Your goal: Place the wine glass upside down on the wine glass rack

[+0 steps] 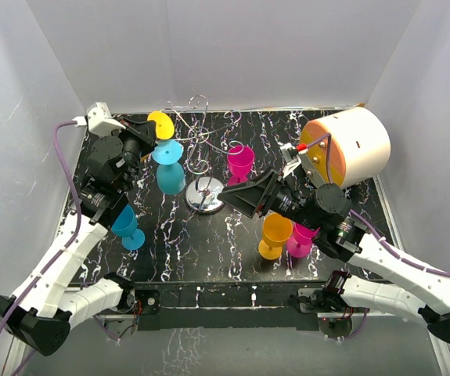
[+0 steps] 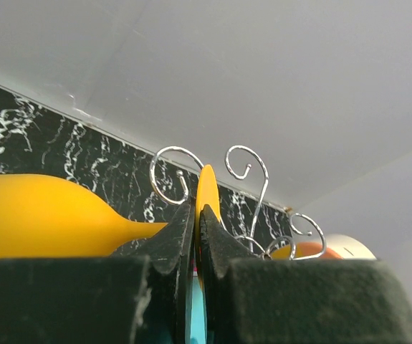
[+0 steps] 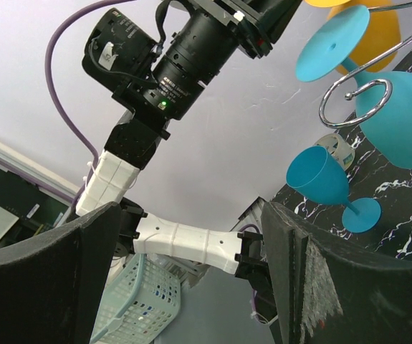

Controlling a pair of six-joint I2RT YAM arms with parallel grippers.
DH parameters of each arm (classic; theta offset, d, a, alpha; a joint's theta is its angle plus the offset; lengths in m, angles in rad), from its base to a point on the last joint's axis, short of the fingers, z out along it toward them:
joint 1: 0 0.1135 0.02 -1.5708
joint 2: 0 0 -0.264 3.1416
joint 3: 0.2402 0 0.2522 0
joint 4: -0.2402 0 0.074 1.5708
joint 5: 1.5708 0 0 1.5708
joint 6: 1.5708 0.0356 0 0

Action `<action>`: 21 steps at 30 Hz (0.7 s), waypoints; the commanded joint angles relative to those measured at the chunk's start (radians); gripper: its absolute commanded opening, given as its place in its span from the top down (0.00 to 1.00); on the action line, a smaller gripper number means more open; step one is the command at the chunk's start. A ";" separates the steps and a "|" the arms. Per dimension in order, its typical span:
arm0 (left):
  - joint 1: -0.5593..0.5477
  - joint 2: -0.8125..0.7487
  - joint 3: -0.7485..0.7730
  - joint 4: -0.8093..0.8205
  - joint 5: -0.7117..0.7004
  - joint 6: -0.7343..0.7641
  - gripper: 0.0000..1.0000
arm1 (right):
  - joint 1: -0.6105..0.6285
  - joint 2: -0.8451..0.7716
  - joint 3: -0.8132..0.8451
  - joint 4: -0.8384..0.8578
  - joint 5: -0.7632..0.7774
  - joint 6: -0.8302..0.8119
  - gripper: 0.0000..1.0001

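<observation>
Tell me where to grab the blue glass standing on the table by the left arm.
Probably its thin stem, between bowl and foot: the blue glass stands upright, stem exposed. Come in level from the rack side with the open right claw, which faces it.

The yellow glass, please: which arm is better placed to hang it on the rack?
Left: the left claw is shut on the yellow glass beside the rack; the right claw is open, empty.
</observation>
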 commanded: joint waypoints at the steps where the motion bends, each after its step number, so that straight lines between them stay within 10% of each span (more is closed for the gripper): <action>1: 0.023 0.013 0.024 0.027 0.112 -0.046 1.00 | 0.001 -0.018 0.006 0.045 0.002 -0.003 0.22; 21: 0.135 0.143 0.085 0.109 0.341 -0.130 1.00 | 0.000 -0.022 0.013 0.022 0.017 -0.015 0.23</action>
